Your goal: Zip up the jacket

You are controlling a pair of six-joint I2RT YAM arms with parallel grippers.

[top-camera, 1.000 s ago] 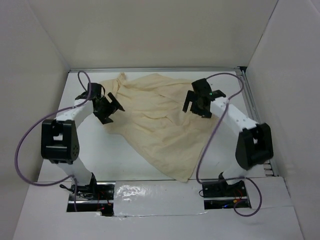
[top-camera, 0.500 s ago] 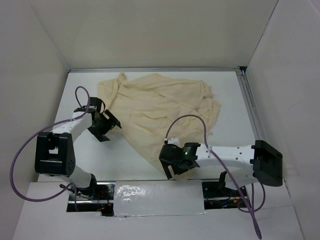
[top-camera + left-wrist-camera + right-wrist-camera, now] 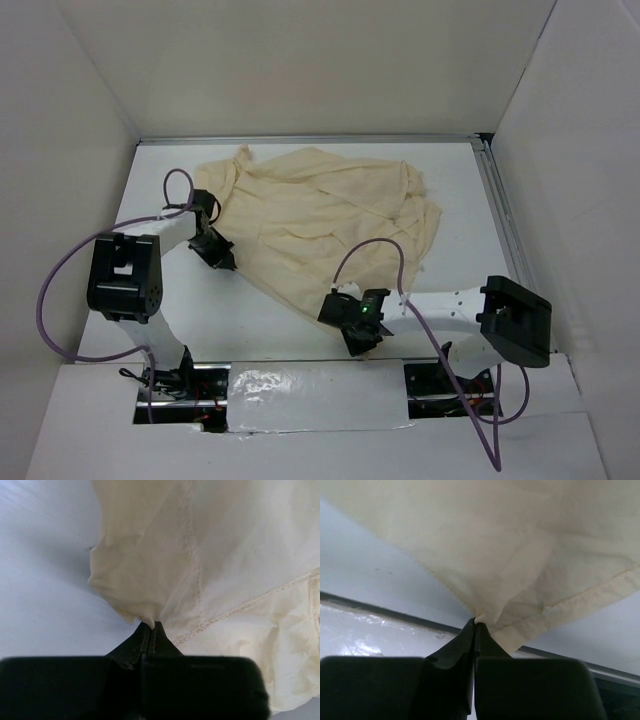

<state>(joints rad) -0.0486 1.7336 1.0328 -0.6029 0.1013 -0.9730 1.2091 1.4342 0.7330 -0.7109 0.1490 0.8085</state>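
The cream jacket (image 3: 320,215) lies crumpled across the middle and back of the table. My left gripper (image 3: 222,258) is at its left edge, shut on a pinch of the fabric (image 3: 150,617); stitched seams run up the cloth (image 3: 192,555) above it. My right gripper (image 3: 352,322) is low at the jacket's near corner, shut on a fold of fabric (image 3: 479,617) beside the hemmed edge (image 3: 580,597). No zipper shows in any view.
White walls enclose the table (image 3: 250,310) on the left, back and right. A metal rail (image 3: 500,210) runs along the right side. The near edge has a taped foil strip (image 3: 310,385) between the two arm bases. Purple cables loop off both arms.
Both grippers have shut on the jacket's fabric. The right arm swung from the far right down to the near corner of the jacket; the left gripper moved in onto the left edge.
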